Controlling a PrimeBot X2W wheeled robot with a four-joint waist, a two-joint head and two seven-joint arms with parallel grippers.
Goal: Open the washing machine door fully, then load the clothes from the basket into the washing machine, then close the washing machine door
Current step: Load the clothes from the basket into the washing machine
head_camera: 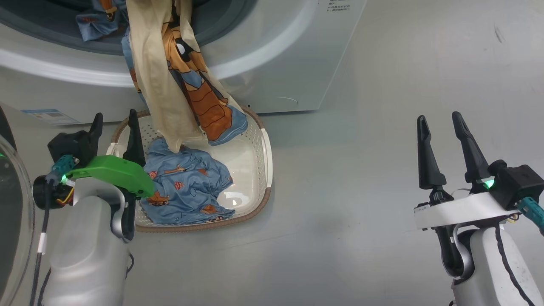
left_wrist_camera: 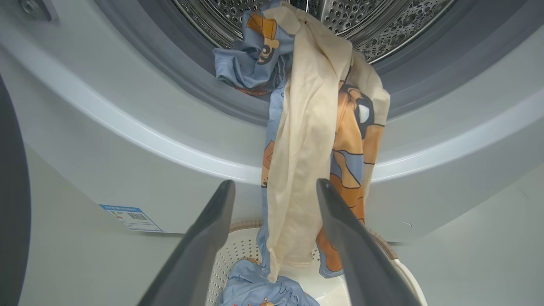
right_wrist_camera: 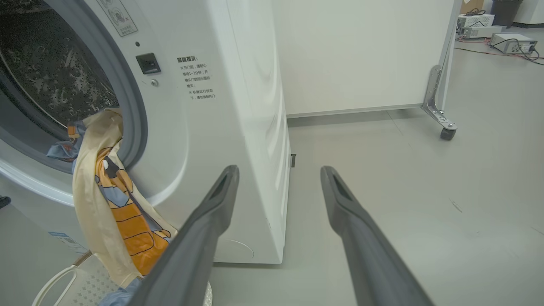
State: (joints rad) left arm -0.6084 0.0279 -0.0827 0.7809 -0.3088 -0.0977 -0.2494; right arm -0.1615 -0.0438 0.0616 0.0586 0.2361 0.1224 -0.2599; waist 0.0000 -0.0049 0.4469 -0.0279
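L gripper [head_camera: 115,114] hovering wide by basket [head_camera: 267,170]; R gripper [head_camera: 438,116] idling wide. Cream piece [head_camera: 157,85] dangling from washer [head_camera: 289,55]: grabbing low, then pushing deep looking best.

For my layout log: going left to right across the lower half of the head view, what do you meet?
washing machine door → left tool → basket → right tool
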